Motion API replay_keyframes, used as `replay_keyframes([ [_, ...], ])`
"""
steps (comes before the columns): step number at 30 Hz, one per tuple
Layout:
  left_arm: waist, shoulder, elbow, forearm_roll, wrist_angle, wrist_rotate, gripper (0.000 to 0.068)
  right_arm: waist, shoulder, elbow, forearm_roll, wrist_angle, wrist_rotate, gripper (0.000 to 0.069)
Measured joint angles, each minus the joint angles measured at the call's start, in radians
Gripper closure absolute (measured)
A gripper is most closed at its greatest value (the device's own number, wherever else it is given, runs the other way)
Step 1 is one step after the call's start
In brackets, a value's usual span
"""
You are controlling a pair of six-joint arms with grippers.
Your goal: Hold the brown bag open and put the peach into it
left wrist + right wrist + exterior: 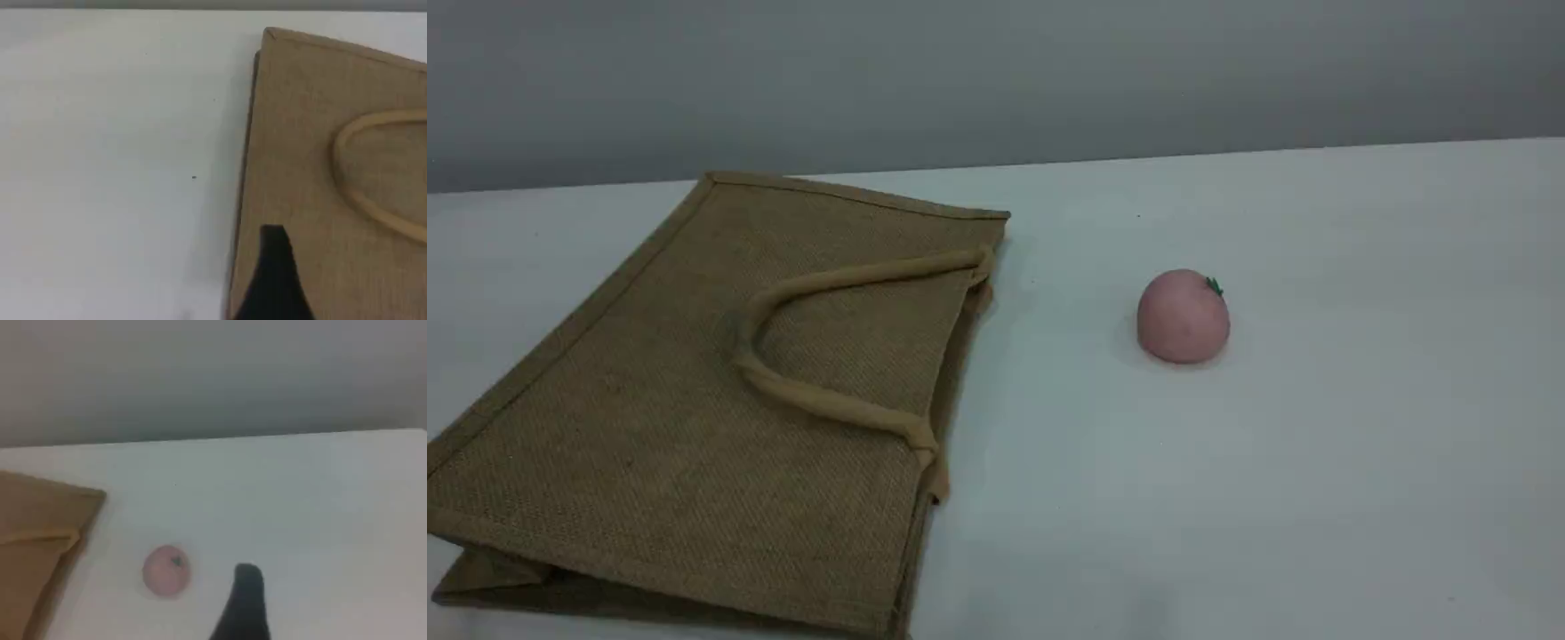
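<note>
On the table [1316, 462], the woven tan brown bag [694, 400] lies flat; the pink peach [1183, 317] sits well apart; left gripper [275, 273] and right gripper [245, 600] gape, empty.

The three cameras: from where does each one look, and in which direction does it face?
Scene view: fixed, above the table, looking down at a slant toward the grey wall; bag and peach in view, no arm.
Left wrist view: over the bag's edge, looking down; the left gripper's fingertip at the bottom.
Right wrist view: above the table, facing down and forward at the peach; the right gripper's fingertip at the bottom.
Shared: all three show the bag; scene and right wrist views share the peach.
</note>
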Motion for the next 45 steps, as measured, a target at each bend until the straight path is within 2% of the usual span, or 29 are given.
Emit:
replay_keyframes([
  [7, 0.000, 0.250, -0.086, -0.001, -0.095, 0.000, 0.0193, 0.000, 0.173, -0.058, -0.005, -0.038, -0.002, 0.0127],
  [21, 0.000, 0.661, -0.234, -0.003, -0.154, -0.001, 0.0193, 0.000, 0.428, -0.169, -0.029, -0.052, -0.007, 0.0127],
  [27, -0.001, 0.789, -0.288, -0.064, -0.155, -0.006, 0.0193, 0.000, 0.475, -0.170, -0.029, -0.091, -0.007, 0.0127],
  [31, -0.026, 0.865, -0.321, -0.061, -0.147, -0.006, 0.0193, 0.000, 0.491, -0.170, -0.028, -0.102, -0.007, 0.0127],
  [39, -0.119, 1.005, -0.405, -0.055, -0.159, -0.011, 0.0193, 0.000, 0.494, -0.170, -0.028, -0.097, -0.007, 0.0127],
  [45, -0.129, 1.121, -0.456, -0.063, -0.164, -0.022, 0.0193, 0.000, 0.494, -0.170, -0.023, -0.097, -0.005, 0.0127],
])
